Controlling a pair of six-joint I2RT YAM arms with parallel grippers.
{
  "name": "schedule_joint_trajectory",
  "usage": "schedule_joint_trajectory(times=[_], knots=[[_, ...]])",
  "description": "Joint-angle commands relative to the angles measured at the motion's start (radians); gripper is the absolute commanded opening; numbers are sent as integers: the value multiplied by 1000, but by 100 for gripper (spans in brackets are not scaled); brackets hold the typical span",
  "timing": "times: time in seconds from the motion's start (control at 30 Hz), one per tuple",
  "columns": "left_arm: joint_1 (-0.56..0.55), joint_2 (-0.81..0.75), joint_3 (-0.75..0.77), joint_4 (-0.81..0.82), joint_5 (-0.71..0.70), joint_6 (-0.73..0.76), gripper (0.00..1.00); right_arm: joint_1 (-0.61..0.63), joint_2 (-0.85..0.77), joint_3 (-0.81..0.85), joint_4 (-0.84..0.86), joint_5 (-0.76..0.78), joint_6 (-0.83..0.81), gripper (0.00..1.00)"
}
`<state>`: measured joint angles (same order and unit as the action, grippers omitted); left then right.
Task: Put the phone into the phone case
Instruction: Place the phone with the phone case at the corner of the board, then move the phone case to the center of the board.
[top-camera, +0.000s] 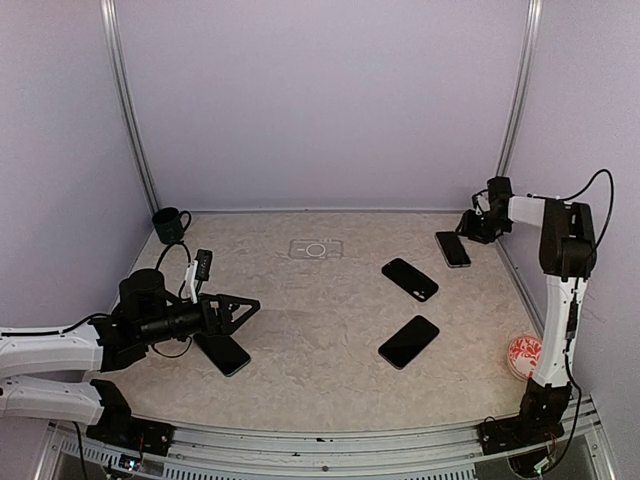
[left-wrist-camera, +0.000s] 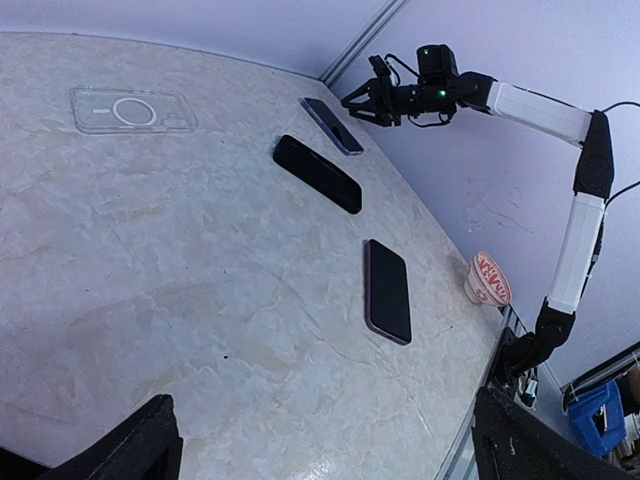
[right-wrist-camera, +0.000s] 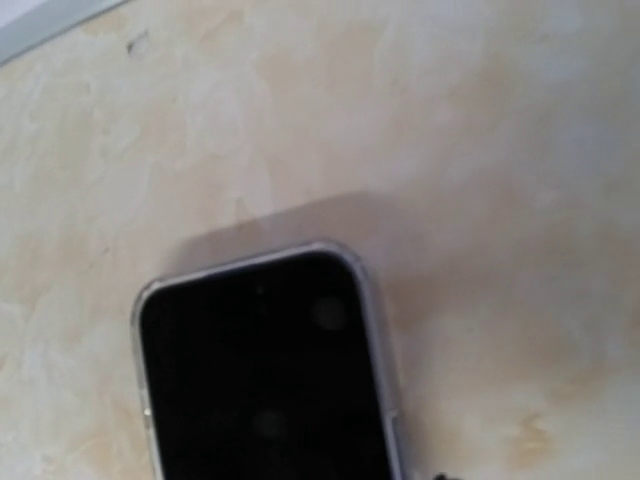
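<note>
Clear phone case (top-camera: 316, 248): flat, nothing in it, far middle of the table (top-camera: 330, 390). The pale-rimmed phone (top-camera: 453, 248) lies at the far right edge, just beside the right gripper (top-camera: 472, 226); its jaws are too small and dark to read as apart or together, and its wrist view cuts off the handset's lower half. Left gripper (top-camera: 250, 308): fingers (left-wrist-camera: 130, 445) spread wide, clamped on nothing, with a dark phone (top-camera: 228, 355) partly hidden under that arm. Also a black phone (top-camera: 410, 279), a second black phone (top-camera: 408, 341), a green mug (top-camera: 170, 224) and a small red-patterned bowl (top-camera: 523, 353).
</note>
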<state>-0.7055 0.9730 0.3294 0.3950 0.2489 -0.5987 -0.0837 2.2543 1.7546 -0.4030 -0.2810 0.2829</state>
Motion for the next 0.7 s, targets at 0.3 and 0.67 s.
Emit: schedule_joint_trajectory(times=[0.3, 0.67], knots=[[6, 1, 21, -30, -12, 27, 99, 199, -191, -57, 30, 116, -109, 48], [-2, -117, 35, -163, -2, 15, 99, 439, -406, -337, 201, 79, -143, 48]])
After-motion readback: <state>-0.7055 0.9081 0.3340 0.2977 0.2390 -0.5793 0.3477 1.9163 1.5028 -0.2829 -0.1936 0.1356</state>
